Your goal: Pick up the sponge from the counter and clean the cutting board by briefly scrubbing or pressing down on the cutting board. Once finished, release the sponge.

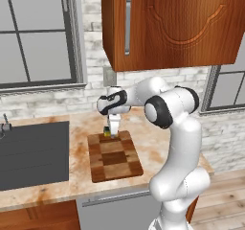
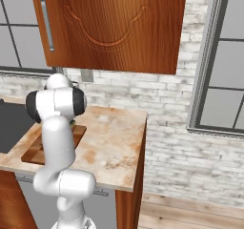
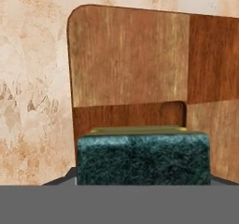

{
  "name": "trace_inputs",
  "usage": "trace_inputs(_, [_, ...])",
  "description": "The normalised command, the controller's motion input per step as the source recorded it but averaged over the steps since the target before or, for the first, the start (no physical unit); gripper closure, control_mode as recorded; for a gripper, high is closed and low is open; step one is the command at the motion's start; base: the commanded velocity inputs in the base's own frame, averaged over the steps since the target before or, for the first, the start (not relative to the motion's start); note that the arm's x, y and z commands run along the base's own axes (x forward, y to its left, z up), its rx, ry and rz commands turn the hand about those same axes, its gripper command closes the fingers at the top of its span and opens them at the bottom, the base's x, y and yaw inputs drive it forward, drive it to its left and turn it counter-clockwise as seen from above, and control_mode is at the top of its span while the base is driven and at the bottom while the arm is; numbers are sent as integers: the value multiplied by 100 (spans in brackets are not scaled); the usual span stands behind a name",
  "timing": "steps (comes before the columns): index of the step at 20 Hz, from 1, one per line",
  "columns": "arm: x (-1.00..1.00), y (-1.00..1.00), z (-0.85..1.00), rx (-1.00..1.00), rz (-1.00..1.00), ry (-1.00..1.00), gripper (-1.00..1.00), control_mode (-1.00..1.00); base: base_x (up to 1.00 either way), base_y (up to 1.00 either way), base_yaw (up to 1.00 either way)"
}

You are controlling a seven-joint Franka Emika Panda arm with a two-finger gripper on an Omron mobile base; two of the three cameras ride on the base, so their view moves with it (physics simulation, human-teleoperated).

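- Dark grey sink [image 1: 33, 152] is sunk into the counter [image 1: 153, 145] at its left end.
- Checkered wood, the board [image 1: 115, 156] lies right of the sink, reaching from near the counter's front edge toward its middle.
- The gripper [image 1: 113, 134] points down over the middle of the board's far edge, its fingers closed on the sponge [image 1: 107, 130].
- In the hand view the sponge [image 3: 142, 157], green face up, sits over the board near one edge.
- Contact between sponge and board cannot be told.
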Motion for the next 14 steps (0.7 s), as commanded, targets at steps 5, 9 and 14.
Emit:
trace_inputs(5, [-44, 62, -35, 0, 0, -1, 100, -100, 0, 0, 0])
trace_inputs(9, [-47, 52, -47, 0, 0, -8, 100, -100, 0, 0, 0])
trace_inputs(14, [-53, 46, -34, 0, 0, -13, 100, -100, 0, 0, 0])
